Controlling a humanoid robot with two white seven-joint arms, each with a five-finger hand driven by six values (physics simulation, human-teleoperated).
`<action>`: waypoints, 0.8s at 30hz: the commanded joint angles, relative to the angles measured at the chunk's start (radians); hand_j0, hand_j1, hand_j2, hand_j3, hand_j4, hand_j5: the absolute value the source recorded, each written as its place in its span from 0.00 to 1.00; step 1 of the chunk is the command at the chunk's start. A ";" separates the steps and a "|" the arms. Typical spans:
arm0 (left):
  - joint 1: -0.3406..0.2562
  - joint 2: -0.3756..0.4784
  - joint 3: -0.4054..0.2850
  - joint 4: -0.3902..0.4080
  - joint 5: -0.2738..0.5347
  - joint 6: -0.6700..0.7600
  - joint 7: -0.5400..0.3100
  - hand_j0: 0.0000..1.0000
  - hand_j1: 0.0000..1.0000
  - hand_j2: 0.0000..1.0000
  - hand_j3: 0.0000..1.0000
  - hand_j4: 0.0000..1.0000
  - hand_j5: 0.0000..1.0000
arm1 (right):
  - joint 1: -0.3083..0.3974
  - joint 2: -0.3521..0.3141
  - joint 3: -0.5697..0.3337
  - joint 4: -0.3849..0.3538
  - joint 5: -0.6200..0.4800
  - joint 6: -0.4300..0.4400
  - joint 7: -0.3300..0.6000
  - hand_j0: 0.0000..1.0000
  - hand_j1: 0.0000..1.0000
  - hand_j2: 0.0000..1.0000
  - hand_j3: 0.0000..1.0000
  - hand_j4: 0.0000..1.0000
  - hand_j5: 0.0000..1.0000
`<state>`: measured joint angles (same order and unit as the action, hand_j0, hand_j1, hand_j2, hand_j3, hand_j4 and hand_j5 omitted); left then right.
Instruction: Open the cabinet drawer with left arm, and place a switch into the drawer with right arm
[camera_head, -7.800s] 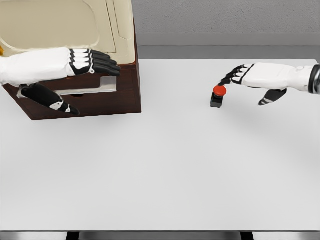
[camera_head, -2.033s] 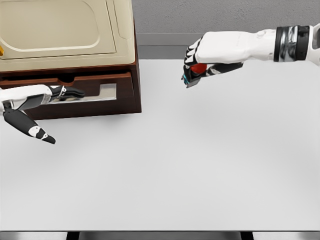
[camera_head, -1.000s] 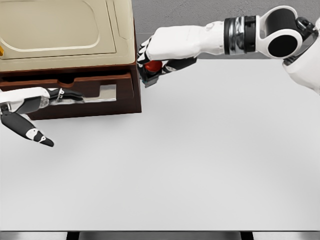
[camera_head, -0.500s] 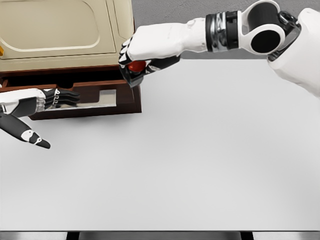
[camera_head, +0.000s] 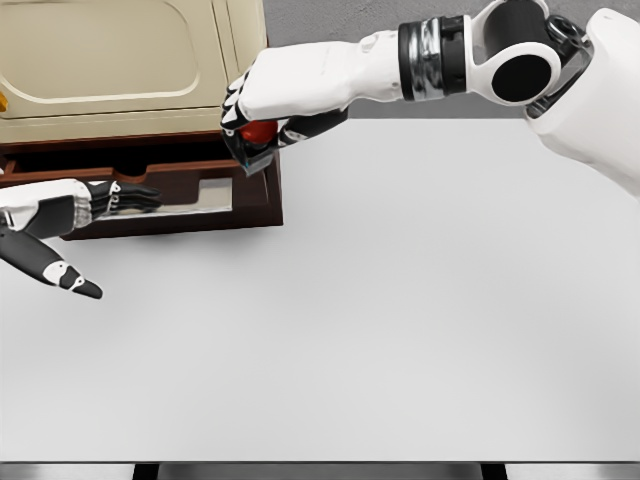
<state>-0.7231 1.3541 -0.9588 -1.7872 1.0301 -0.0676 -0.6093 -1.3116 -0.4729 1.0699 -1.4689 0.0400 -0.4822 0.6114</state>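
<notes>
Head view: right hand (camera_head: 262, 112) clutched switch (camera_head: 258, 131) above drawer (camera_head: 190, 172) right end; left hand (camera_head: 75, 205) fingers hooked on drawer front, near desk (camera_head: 400, 320) far-left corner.

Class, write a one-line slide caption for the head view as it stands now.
Right hand carries the red-buttoned switch above the open drawer while the left hand rests at its handle.

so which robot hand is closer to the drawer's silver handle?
Left. The left robot hand has fingers on the silver handle; the right robot hand is above the drawer's right end.
</notes>
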 joint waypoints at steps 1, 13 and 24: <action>0.001 0.008 -0.093 0.020 -0.288 0.000 -0.002 1.00 1.00 1.00 1.00 1.00 1.00 | 0.002 -0.001 -0.001 -0.002 -0.009 0.000 -0.001 0.43 0.43 0.43 0.43 0.43 0.43; 0.002 0.016 -0.093 0.020 -0.288 0.045 -0.002 1.00 1.00 1.00 1.00 1.00 1.00 | -0.005 -0.001 -0.002 -0.004 -0.012 -0.001 -0.001 0.43 0.43 0.43 0.43 0.43 0.43; 0.007 0.013 -0.093 0.020 -0.288 0.037 -0.002 1.00 1.00 1.00 1.00 1.00 1.00 | -0.015 0.045 0.012 0.058 -0.022 0.019 -0.001 0.43 0.43 0.43 0.43 0.43 0.43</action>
<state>-0.7183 1.3695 -0.9486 -1.7857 1.0840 -0.0302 -0.6102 -1.3315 -0.4413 1.0758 -1.4287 0.0238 -0.4719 0.6112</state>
